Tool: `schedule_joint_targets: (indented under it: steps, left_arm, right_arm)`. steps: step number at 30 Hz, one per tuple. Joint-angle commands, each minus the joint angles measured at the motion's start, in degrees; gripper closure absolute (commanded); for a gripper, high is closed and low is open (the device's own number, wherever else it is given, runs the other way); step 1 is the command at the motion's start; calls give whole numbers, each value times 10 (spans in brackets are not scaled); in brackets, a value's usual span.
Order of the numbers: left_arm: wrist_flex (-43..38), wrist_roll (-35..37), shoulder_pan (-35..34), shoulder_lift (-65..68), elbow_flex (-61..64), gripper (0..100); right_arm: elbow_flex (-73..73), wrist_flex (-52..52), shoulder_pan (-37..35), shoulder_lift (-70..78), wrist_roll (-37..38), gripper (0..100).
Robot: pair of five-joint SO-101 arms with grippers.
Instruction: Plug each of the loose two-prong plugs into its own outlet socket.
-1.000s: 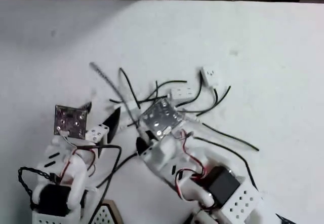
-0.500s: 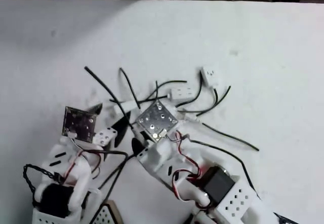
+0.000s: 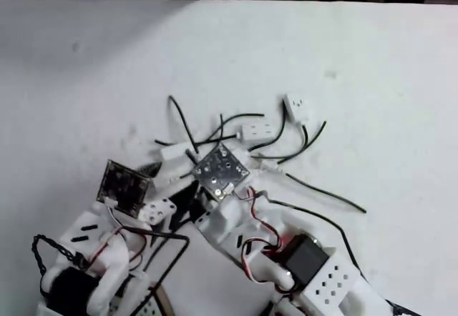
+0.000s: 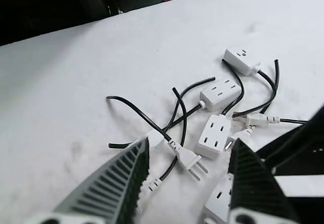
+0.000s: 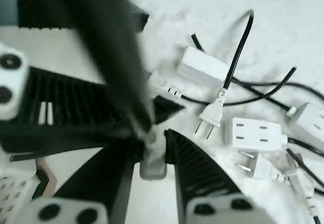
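Left claw (image 4: 191,143) spread wide; right claw (image 5: 154,140) pinching one thing — a white outlet socket.

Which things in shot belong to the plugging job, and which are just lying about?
Job: outlet sockets, loose two-prong plugs, white corded piece in the right gripper, open left gripper.
Lying about: wood-edged panel beside the left arm, on the table.

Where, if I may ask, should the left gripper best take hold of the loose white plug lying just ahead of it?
Grip the plug by its white moulded body, probably from above, closing across its width: it lies flat, prongs at one end and black cord at the other.
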Motion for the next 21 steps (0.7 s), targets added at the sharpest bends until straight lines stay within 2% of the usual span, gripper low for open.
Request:
schedule_joint_targets:
  steps: [1, 12, 14, 18, 21]
  left_arm:
    - [9, -25, 34, 1, -25, 741]
    - [19, -42, 44, 1, -25, 743]
    - [16, -40, 13, 1, -24, 744]
    - [-4, -38, -105, 1, -11, 744]
    - [-16, -38, -153, 1, 16, 744]
  right_arm:
    - [1, -12, -2, -2, 6, 981]
    - [11, -12, 0, -2, 6, 981]
    - [11, -12, 14, -2, 6, 981]
    - [11, -9, 66, -2, 3, 981]
    - [25, -15, 94, -1, 2, 981]
